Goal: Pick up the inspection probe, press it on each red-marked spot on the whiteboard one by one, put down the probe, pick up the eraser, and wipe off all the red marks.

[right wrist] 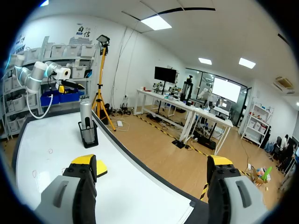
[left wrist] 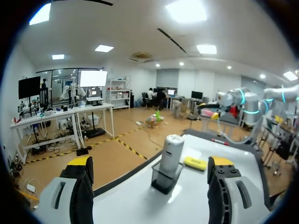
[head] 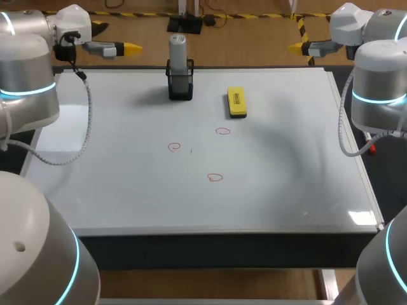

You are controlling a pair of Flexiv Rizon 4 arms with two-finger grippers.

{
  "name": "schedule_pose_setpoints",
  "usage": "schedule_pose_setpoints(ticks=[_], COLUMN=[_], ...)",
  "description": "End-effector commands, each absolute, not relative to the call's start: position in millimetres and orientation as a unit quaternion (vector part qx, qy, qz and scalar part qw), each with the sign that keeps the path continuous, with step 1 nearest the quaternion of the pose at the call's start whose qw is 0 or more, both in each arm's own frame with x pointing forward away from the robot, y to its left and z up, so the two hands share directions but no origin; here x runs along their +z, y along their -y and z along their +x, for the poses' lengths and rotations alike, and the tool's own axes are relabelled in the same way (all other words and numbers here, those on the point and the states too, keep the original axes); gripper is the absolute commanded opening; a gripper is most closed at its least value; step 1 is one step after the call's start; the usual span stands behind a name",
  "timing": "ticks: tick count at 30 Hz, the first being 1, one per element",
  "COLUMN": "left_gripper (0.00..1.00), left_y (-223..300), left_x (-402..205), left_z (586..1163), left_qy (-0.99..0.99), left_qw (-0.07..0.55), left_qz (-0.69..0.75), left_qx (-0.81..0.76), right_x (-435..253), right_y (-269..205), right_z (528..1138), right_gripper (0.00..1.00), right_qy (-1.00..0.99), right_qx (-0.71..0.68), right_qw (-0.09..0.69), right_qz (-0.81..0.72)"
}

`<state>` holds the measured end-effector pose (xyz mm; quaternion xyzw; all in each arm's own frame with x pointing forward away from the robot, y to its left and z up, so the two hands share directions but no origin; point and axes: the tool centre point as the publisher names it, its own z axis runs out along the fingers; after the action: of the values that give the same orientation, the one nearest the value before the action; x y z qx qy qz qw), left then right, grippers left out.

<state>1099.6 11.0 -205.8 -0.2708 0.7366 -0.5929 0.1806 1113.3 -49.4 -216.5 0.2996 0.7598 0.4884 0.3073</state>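
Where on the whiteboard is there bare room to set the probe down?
Bare: the near strip of the whiteboard in front of the red marks, and both wide side areas. Crowded: the far middle, where the probe in its holder stands beside the eraser.

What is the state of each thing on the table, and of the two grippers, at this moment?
inspection probe: upright in its black holder, not picked up.
eraser: lying flat on the whiteboard, untouched.
red marks: three, none wiped.
left gripper: open, empty.
right gripper: open, empty.
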Motion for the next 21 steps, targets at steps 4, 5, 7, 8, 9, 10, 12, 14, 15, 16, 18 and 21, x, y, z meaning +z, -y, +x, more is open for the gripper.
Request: schedule_pose_setpoints(ticks=[4, 5, 7, 8, 9, 10, 12, 14, 15, 16, 18, 21], left_gripper=[1.00, 1.00, 1.00, 1.00, 1.00, 1.00, 1.00, 1.00, 1.00, 1.00, 1.00, 1.00], left_y=[-9.1, -6.0, -0.6, 1.5, 3.9, 6.6, 11.3, 16.1, 18.7, 21.6, 26.6, 33.6], left_x=[-211.8, -213.0, -214.8, -216.0, -216.9, -217.5, -217.9, -218.6, -219.7, -220.3, -221.2, -222.8], left_z=[1107.7, 1108.0, 1108.4, 1109.4, 1109.9, 1110.5, 1111.4, 1113.0, 1114.2, 1115.1, 1117.0, 1118.7], left_qy=[-0.728, -0.732, -0.730, -0.730, -0.731, -0.732, -0.731, -0.730, -0.732, -0.730, -0.730, -0.727], left_qw=[0.109, 0.108, 0.094, 0.089, 0.086, 0.084, 0.077, 0.064, 0.062, 0.056, 0.053, 0.045], left_qz=[-0.194, -0.186, -0.171, -0.164, -0.158, -0.151, -0.135, -0.117, -0.110, -0.102, -0.093, -0.077], left_qx=[-0.648, -0.647, -0.655, -0.657, -0.658, -0.659, -0.664, -0.671, -0.670, -0.674, -0.675, -0.681], right_x=[-216.4, -216.4, -216.4, -216.4, -216.4, -216.4, -216.4, -216.4, -216.4, -216.4, -216.4, -216.4], right_y=[49.5, 49.5, 49.5, 49.5, 49.5, 49.5, 49.5, 49.5, 49.5, 49.5, 49.5, 49.5], right_z=[1113.8, 1113.8, 1113.8, 1113.8, 1113.8, 1113.8, 1113.8, 1113.8, 1113.8, 1113.8, 1113.8, 1113.8], right_gripper=[1.00, 1.00, 1.00, 1.00, 1.00, 1.00, 1.00, 1.00, 1.00, 1.00, 1.00, 1.00], right_qy=[-0.760, -0.760, -0.760, -0.760, -0.760, -0.760, -0.760, -0.760, -0.760, -0.760, -0.760, -0.760], right_qx=[0.488, 0.488, 0.488, 0.488, 0.488, 0.488, 0.488, 0.488, 0.488, 0.488, 0.488, 0.488], right_qw=[0.307, 0.307, 0.307, 0.307, 0.307, 0.307, 0.307, 0.307, 0.307, 0.307, 0.307, 0.307], right_qz=[0.300, 0.300, 0.300, 0.300, 0.300, 0.300, 0.300, 0.300, 0.300, 0.300, 0.300, 0.300])
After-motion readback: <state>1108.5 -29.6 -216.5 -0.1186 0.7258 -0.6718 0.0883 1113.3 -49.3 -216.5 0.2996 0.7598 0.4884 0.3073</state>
